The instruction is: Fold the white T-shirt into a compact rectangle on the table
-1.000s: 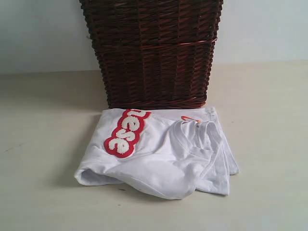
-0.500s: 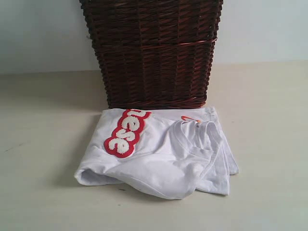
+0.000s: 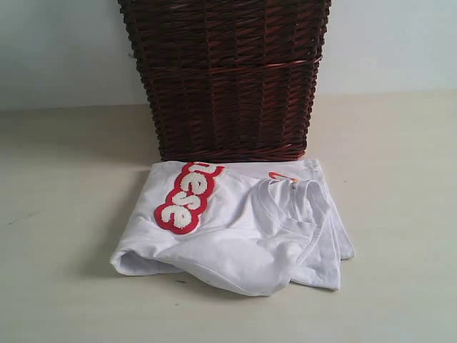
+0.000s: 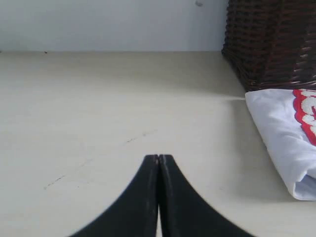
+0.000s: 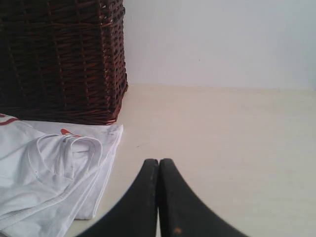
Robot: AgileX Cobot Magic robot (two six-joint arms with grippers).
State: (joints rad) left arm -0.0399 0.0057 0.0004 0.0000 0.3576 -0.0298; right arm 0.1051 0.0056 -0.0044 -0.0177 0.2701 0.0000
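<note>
One white T-shirt (image 3: 243, 236), exterior view: we see it loosely bundled on table (image 3: 64, 286), just in front of wicker basket (image 3: 228, 86); no arms visible.
Left wrist view: left gripper (image 4: 158, 159) clenched, empty, shirt off to one side.
Right wrist view: right gripper (image 5: 158, 162) clenched, empty, near collar end.
We judge the fold rough and still needing squaring; next move calls for opening both grippers and reaching for loose edges.

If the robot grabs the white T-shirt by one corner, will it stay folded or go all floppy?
Probably floppy: the white T-shirt lies in soft, rumpled layers with a sagging collar, so the fold would likely fall open. It looks thin and light. Pushed, it would probably bunch up on the table rather than slide neatly.
</note>
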